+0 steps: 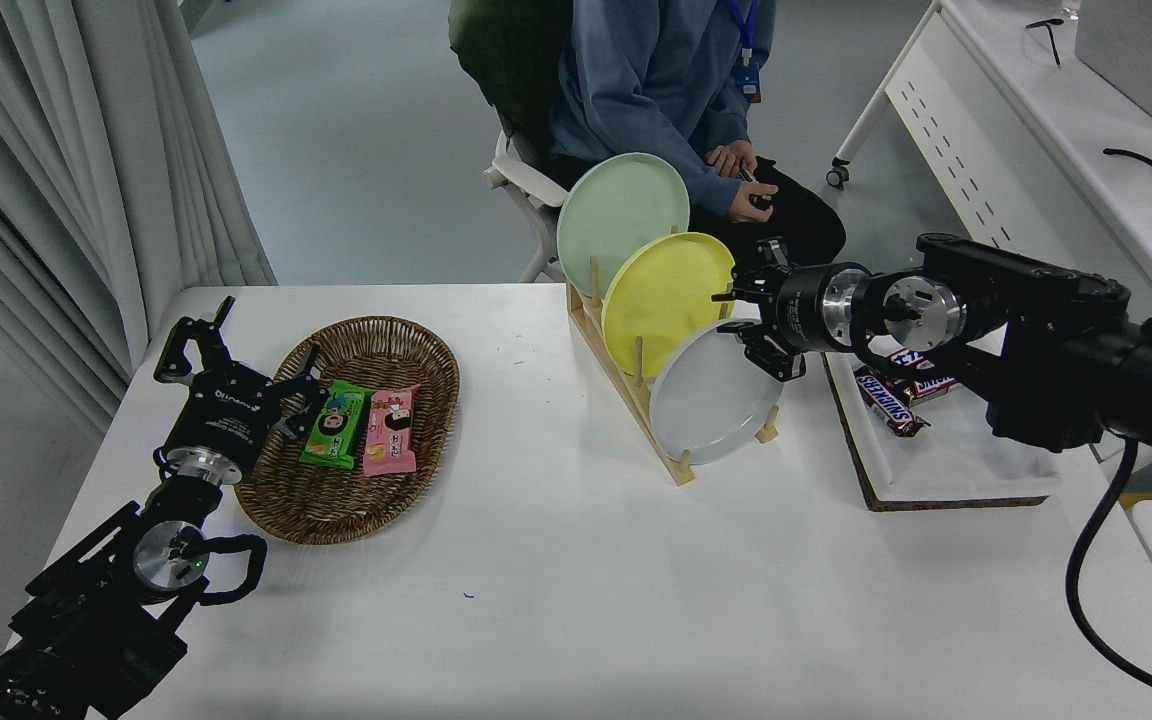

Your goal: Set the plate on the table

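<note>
The pale grey-white plate (708,405) stands tilted in the front slot of a wooden rack (678,468) on the white table (556,570). A yellow plate (661,295) and a mint green plate (621,215) stand behind it. My right gripper (751,320) is partly closed at the grey-white plate's upper right rim, one finger above it and one in front; I cannot tell if it touches. My left gripper (261,340) is open and parked at the lower left beside the basket.
A wicker basket (356,505) with two snack packs lies at the left. A white tray (936,475) with Snickers bars (891,410) sits under my right arm. A person (666,90) sits behind the rack. A long white desk (1036,130) stands at the right.
</note>
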